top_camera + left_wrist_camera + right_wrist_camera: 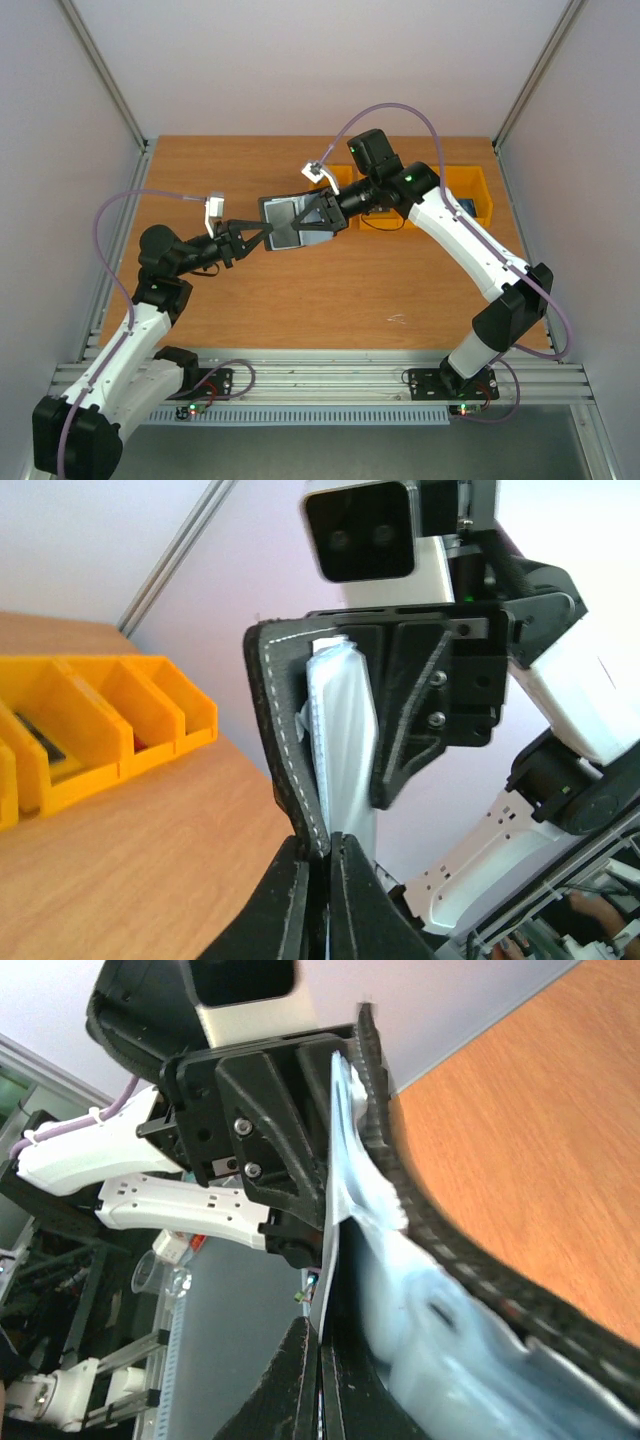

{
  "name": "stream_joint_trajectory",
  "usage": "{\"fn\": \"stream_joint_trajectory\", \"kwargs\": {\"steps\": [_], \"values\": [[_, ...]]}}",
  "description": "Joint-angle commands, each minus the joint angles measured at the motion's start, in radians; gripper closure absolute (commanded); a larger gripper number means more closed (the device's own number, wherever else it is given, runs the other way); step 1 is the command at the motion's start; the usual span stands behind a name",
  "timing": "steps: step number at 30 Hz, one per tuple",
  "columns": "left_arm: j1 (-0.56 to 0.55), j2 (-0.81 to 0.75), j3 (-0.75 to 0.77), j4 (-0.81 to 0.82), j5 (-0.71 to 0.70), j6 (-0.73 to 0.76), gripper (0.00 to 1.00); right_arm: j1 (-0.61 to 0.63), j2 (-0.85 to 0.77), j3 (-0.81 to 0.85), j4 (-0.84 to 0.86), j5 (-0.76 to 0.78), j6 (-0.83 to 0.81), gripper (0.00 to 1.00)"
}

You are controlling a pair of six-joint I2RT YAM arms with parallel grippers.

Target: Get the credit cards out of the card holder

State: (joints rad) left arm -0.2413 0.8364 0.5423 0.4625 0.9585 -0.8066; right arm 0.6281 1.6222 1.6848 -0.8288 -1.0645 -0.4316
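The card holder (285, 222) hangs open in the air over the middle of the table, held between both grippers. My left gripper (262, 233) is shut on its black stitched edge (290, 750), the fingertips (300, 880) pressed together. From the other side my right gripper (318, 215) is shut on a thin pale grey-blue leaf (335, 1220) of the holder's inner face (440, 1300). In the right wrist view the right gripper (322, 1380) shows no gap. I cannot make out any credit cards inside the holder.
Yellow bins (465, 175) stand at the back right of the table, just behind the right arm. One compartment holds something dark and blue (467, 207). In the left wrist view the bins (100, 720) lie to the left, one with a small dark flat thing (40, 742).
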Motion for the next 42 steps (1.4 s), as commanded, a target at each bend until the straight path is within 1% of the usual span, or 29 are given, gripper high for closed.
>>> {"fn": "stream_joint_trajectory", "kwargs": {"steps": [1, 4, 8, 10, 14, 16, 19, 21, 29, 33, 37, 40, 42], "values": [[-0.031, 0.005, 0.014, 0.05, 0.053, 0.044, 1.0, 0.007, 0.011, 0.04, 0.033, -0.036, -0.017, 0.98], [-0.032, -0.002, 0.009, 0.058, 0.043, 0.059, 1.0, 0.005, 0.001, 0.028, 0.038, -0.03, -0.023, 0.94], [-0.032, -0.012, 0.005, 0.057, 0.01, 0.084, 1.0, -0.007, -0.01, 0.019, 0.022, -0.013, -0.031, 0.83], [-0.03, -0.014, 0.005, 0.059, 0.001, 0.094, 1.0, -0.026, -0.026, 0.0, 0.025, -0.018, -0.028, 0.81], [-0.028, -0.019, 0.005, 0.064, -0.006, 0.114, 1.0, -0.088, -0.066, -0.08, 0.138, -0.088, 0.06, 0.81], [-0.028, -0.02, 0.007, 0.067, -0.005, 0.122, 1.0, -0.091, -0.07, -0.098, 0.153, -0.089, 0.075, 0.84], [-0.029, -0.017, 0.011, 0.067, 0.004, 0.132, 1.0, -0.086, -0.065, -0.111, 0.193, -0.092, 0.117, 0.92], [-0.028, -0.014, 0.012, 0.065, 0.004, 0.135, 1.0, -0.069, -0.068, -0.114, 0.204, -0.063, 0.116, 0.93], [-0.027, -0.016, 0.021, 0.064, 0.013, 0.135, 1.0, -0.049, -0.063, -0.116, 0.115, 0.086, 0.04, 0.92], [-0.028, -0.016, 0.018, 0.065, 0.014, 0.133, 1.0, -0.049, -0.076, -0.112, 0.096, 0.101, 0.015, 0.93], [-0.028, -0.018, 0.019, 0.065, 0.015, 0.135, 1.0, -0.048, -0.084, -0.095, 0.029, 0.159, -0.036, 0.92], [-0.028, -0.016, 0.018, 0.067, 0.011, 0.133, 1.0, -0.045, -0.074, -0.083, 0.005, 0.161, -0.04, 0.92], [-0.028, -0.017, 0.019, 0.066, 0.01, 0.133, 1.0, -0.031, -0.072, -0.081, 0.003, 0.168, -0.044, 0.89]]}}
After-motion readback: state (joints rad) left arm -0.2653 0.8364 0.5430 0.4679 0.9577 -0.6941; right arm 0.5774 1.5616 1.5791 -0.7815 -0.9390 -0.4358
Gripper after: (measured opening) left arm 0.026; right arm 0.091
